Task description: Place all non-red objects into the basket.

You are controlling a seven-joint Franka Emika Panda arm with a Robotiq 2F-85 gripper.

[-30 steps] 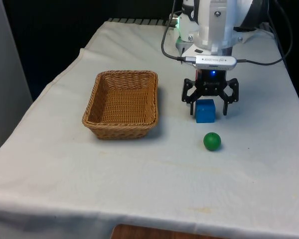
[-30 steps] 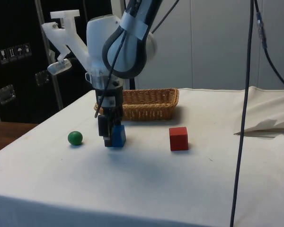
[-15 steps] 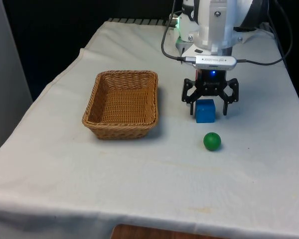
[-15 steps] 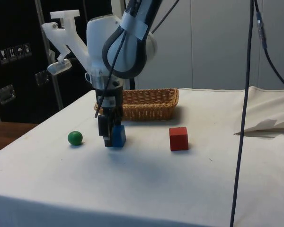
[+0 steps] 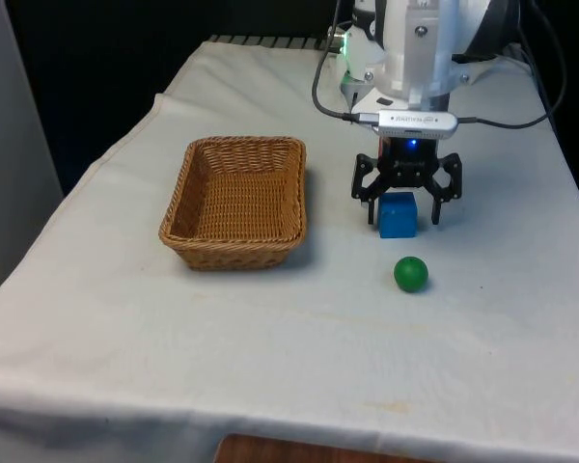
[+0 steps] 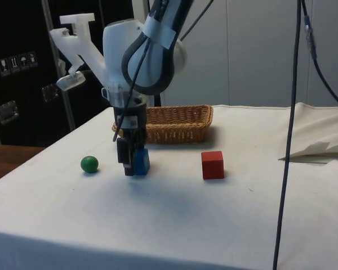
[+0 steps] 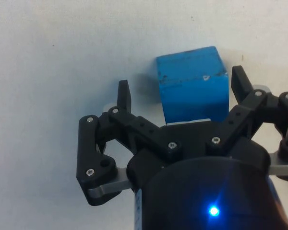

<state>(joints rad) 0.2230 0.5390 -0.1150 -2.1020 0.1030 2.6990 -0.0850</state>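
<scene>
Little has changed over the last second: the gripper (image 5: 406,205) hangs low over the cube (image 5: 398,214), as it did a second ago, with at most a slight rise of the arm's upper body in the front view. The fingers stand wide apart, one on each side of the cube, and grip nothing; the wrist view shows clear cloth between the left finger (image 7: 124,96) and the cube's (image 7: 193,84) face, while the other finger sits nearer its edge. My judgement is that the grasp is set up but not made, so the task has not advanced: the basket (image 5: 236,198) holds nothing. In the front view the cube rests on the cloth at 3 o'clock from the basket, well apart from it, and the green ball (image 5: 411,274) lies near the cube at about 5 o'clock. The side view adds what the front view lacks: a red cube (image 6: 212,165) standing beyond the blue one, which by the task should stay on the table. That view also shows the gripper (image 6: 130,163) reaching down almost to the cloth, with the ball (image 6: 89,164) apart on the other side.
</scene>
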